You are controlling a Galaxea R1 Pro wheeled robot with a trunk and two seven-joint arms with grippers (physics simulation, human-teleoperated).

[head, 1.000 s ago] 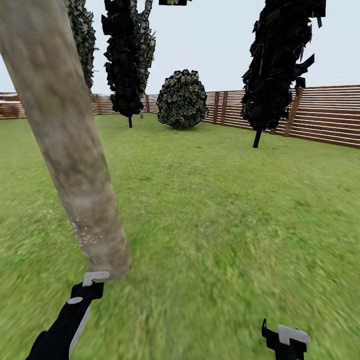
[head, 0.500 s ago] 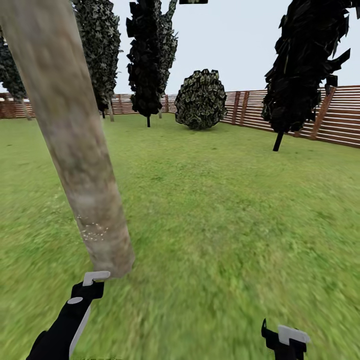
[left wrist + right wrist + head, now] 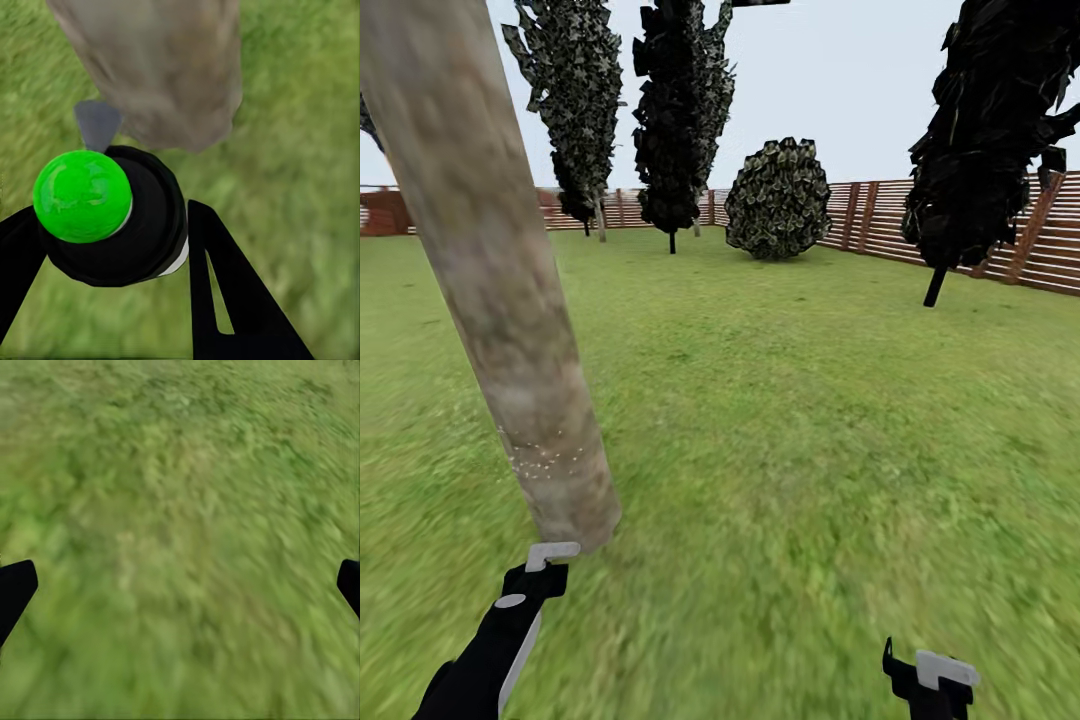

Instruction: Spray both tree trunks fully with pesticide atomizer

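Observation:
A thick grey-brown tree trunk [image 3: 510,300] leans across the left of the head view, with its base on the lawn just beyond my left gripper [image 3: 535,578]. White pesticide specks [image 3: 542,462] dot the bark low down. My left gripper is shut on the pesticide atomizer [image 3: 112,225], a black bottle with a bright green cap [image 3: 79,195] and a grey nozzle [image 3: 97,124] that points at the trunk [image 3: 157,67]. At the lower right of the head view my right gripper [image 3: 930,680] is open over bare grass, its fingertips [image 3: 15,589] wide apart.
Green lawn [image 3: 810,420] spreads ahead and to the right. Thin-stemmed dark columnar trees [image 3: 680,110] and a round shrub [image 3: 778,198] stand far back. Another dark tree [image 3: 985,150] stands at the right, before the brown slat fence [image 3: 870,225].
The camera has swung left, so the far trees, shrub and fence sit further right in the view. The trunk stays close ahead. Both arms hold the same pose.

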